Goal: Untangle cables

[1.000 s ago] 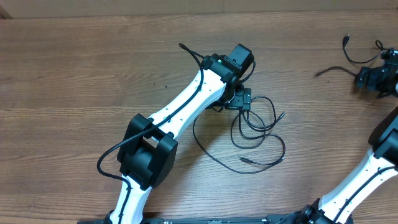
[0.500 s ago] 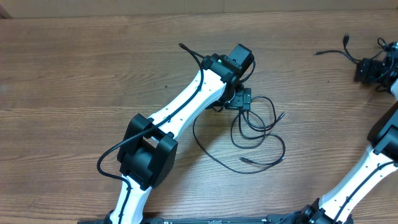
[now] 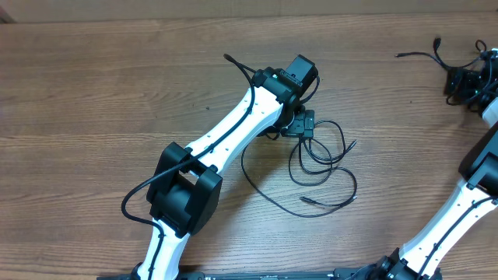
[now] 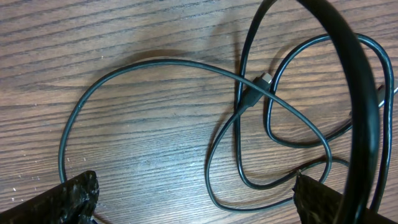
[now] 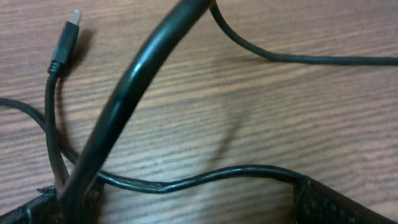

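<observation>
Your left gripper [image 3: 299, 124] hangs over the brown wood-grain table [image 3: 93, 93] with its fingers [image 4: 71, 199] spread wide, pinching nothing. Just beneath it and to its right lies the main tangle of thin black flexible cables [image 3: 320, 165]: several loops cross one another, and a small silvery-tipped plug [image 4: 264, 78] sits right on a crossing. Expect them to be light, limp and a little slick. They will likely drag as one bundle, so take a strand close behind a plug, where it is stiffer, not mid-loop. At the far right, your right gripper [image 3: 464, 80] is likewise splayed and empty. One thin black cord [image 5: 186, 180] lies on the table between its fingers [image 5: 336, 199], with a silver-tipped plug end [image 5: 65, 37] nearby. Pinch squarely, because it could roll out.
</observation>
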Controlling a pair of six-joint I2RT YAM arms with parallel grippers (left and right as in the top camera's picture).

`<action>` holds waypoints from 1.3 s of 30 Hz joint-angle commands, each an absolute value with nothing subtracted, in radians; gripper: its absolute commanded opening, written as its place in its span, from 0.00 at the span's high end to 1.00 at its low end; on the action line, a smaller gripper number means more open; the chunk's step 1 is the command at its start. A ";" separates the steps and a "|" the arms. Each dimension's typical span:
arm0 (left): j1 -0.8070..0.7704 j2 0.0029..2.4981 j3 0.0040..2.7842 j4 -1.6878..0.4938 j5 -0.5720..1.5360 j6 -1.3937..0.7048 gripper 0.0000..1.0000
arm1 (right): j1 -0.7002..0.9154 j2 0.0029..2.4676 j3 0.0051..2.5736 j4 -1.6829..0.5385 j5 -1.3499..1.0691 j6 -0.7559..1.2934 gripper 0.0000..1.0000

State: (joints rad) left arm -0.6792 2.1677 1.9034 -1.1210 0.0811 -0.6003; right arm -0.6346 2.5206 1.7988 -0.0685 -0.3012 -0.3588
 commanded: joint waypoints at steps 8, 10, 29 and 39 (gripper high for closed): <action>-0.681 2.185 1.898 -1.121 0.070 -0.606 0.00 | -0.628 2.717 1.714 -0.064 -0.340 -0.389 0.00; -0.681 2.185 1.898 -1.121 0.070 -0.606 0.00 | -0.629 2.716 1.714 -0.070 -0.338 -0.385 0.00; -0.681 2.185 1.898 -1.121 0.070 -0.606 0.00 | -0.625 2.403 1.716 -0.425 -0.469 -0.386 0.00; -0.681 2.185 1.898 -1.121 0.070 -0.606 0.00 | -0.550 2.127 1.716 -0.690 -0.503 -0.386 0.00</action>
State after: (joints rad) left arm -0.6792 2.1677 1.9034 -1.1210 0.0811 -0.6006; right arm -0.5941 2.2581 1.7130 -0.6647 -0.4744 -0.3931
